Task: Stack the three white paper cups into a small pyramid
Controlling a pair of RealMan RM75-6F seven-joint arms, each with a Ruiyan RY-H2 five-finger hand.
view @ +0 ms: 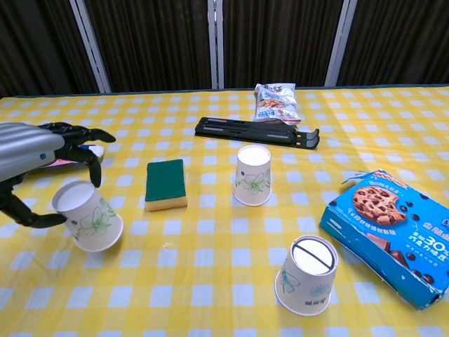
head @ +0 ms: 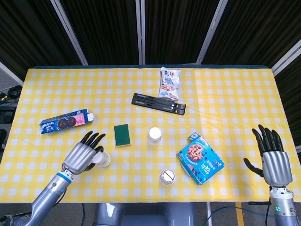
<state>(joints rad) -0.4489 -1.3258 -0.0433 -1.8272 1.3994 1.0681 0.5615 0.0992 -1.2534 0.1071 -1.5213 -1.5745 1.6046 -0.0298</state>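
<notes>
Three white paper cups, each printed with a pale green flower, are upside down, none stacked; two stand on the table, and the left one is held just off it. The left cup (view: pixel 88 216) is tilted, its base leaning toward the left hand (view: pixel 31 158), whose dark fingers (view: pixel 90 167) curve over its top while the thumb lies against its near side, so the hand grips it. From the head view the same cup (head: pixel 102 159) is just beside that hand (head: pixel 83 155), near the front-left part of the table. The middle cup (view: pixel 253 175) stands upright near the table's centre, just right of a green sponge (view: pixel 165 184). The near cup (view: pixel 306 274) stands upright close to the front edge (its base shows a dark line across it), beside a blue cookie box (view: pixel 389 234).

The right hand (head: pixel 271 157) hovers near the table's right front corner, fingers spread and pointing away, holding nothing.

The table wears a yellow-and-white checked cloth (head: pixel 235 94). Farther back lie a black folding stand (head: pixel 158 103) and a small snack bag (head: pixel 169 83); a long blue cookie packet (head: pixel 66 122) lies at the left. Behind the table hang dark curtains (head: pixel 178 28) crossed by pale metal poles.
</notes>
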